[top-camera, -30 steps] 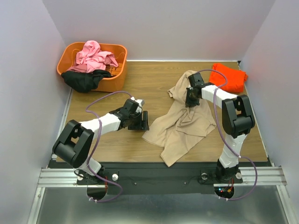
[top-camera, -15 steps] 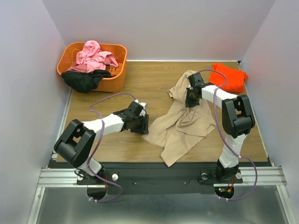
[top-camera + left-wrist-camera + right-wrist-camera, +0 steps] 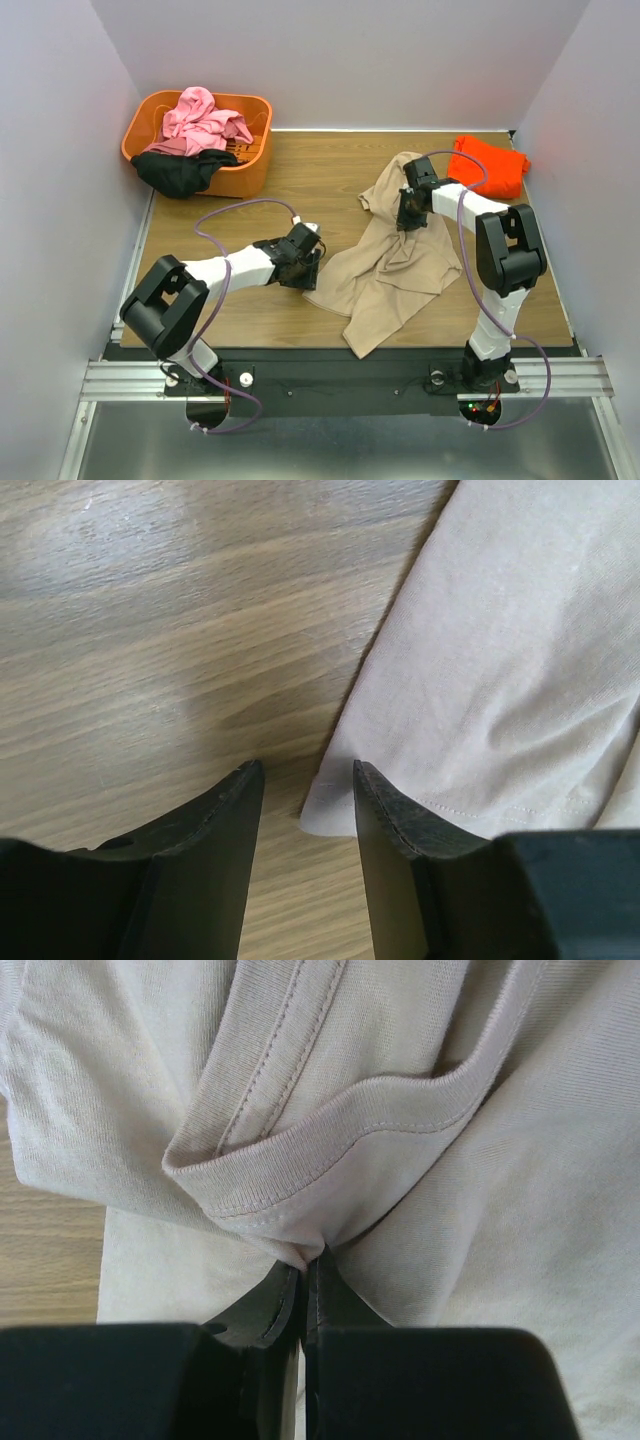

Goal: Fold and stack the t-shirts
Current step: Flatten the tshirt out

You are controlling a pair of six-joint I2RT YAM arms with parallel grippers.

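Note:
The tan t-shirt [image 3: 390, 270] lies crumpled on the wooden table [image 3: 330, 190], right of the middle. My right gripper [image 3: 408, 212] is shut on a fold of it near the collar [image 3: 330, 1150], holding that part up. My left gripper [image 3: 308, 272] is open at the shirt's left corner; in the left wrist view the hem corner [image 3: 335, 815] lies on the wood between the fingers [image 3: 225, 820]. A bright orange-red t-shirt [image 3: 490, 165] lies folded at the far right. Pink [image 3: 205, 118] and black [image 3: 180, 170] t-shirts sit in the basket.
An orange plastic basket [image 3: 255, 170] stands at the far left corner of the table. Grey walls close in the left, back and right sides.
My left gripper has moved only a little, staying at the tan shirt's left corner. The right gripper and the shirt fold it holds have stayed in place.

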